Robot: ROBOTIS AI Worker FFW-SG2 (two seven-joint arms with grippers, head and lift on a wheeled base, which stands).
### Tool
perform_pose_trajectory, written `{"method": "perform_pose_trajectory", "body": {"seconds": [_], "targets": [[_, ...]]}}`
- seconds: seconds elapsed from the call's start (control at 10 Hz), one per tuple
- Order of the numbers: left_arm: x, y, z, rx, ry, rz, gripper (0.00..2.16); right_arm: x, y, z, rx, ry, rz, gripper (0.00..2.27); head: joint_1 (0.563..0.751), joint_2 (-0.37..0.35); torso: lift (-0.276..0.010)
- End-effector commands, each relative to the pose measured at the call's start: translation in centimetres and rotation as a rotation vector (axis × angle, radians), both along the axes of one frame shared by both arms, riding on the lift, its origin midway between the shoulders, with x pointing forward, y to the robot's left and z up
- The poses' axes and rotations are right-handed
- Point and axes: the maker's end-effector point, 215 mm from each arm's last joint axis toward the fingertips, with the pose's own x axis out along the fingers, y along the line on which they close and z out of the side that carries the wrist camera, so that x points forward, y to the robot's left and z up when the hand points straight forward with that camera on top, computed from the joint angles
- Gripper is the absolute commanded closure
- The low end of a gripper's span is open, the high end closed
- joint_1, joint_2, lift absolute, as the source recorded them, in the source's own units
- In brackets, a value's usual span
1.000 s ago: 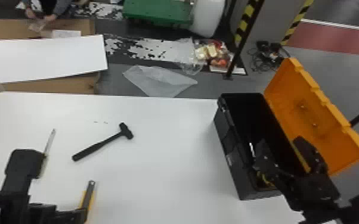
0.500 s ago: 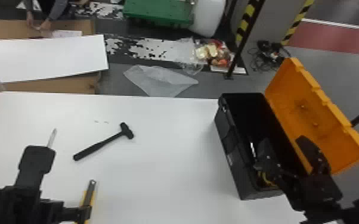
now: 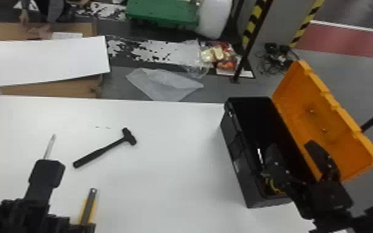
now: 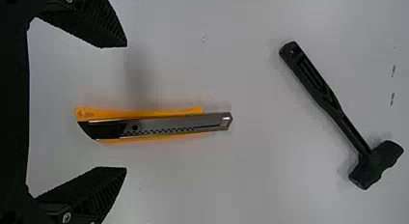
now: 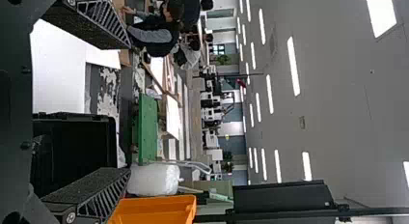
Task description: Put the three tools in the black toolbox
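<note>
Here, one hammer (image 4: 316, 84), one knife (image 4: 164, 125), one screwdriver (image 3: 50, 146), one toolbox (image 3: 247, 182), left fingers (image 3: 48, 172) apart, right fingers (image 3: 320, 153) apart

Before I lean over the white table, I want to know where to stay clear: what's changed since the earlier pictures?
The left gripper has moved down, its fingers apart around the yellow-and-grey utility knife. I see nothing gripped or released. The black hammer, knife and black toolbox stayed put.
</note>
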Motion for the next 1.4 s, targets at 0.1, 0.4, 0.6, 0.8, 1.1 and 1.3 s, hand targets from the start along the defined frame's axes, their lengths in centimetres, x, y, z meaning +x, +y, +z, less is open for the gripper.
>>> {"method": "perform_pose_trajectory", "body": {"seconds": [0.1,0.4,0.6,0.8,1.1,1.3], "targets": [[0.5,0.1,0.0,0.019,-0.007,-0.005,0.08,0.0,-0.2,0.1,0.005,-0.004,-0.002,0.09,0.695,-0.194,-0.055],[0.9,-0.1,-0.1,0.05,-0.011,-0.015,0.08,-0.1,-0.3,0.0,0.014,-0.007,-0.003,0.09,0.695,-0.191,-0.055],[0.6,-0.7,-1.0,0.044,0.007,-0.027,0.08,0.0,-0.4,0.2,0.011,-0.011,-0.001,0.09,0.695,-0.199,-0.055],[1.0,-1.2,-1.5,0.044,-0.001,-0.031,0.08,0.0,-0.7,0.3,0.009,-0.011,-0.002,0.09,0.695,-0.213,-0.055],[1.8,-1.8,-1.9,0.035,-0.006,-0.023,0.08,0.1,-0.9,0.5,0.006,-0.015,0.0,0.09,0.695,-0.226,-0.055],[2.1,-2.0,-2.2,0.038,0.001,-0.027,0.08,0.1,-1.3,0.5,0.005,-0.015,-0.005,0.09,0.695,-0.234,-0.055]]}}
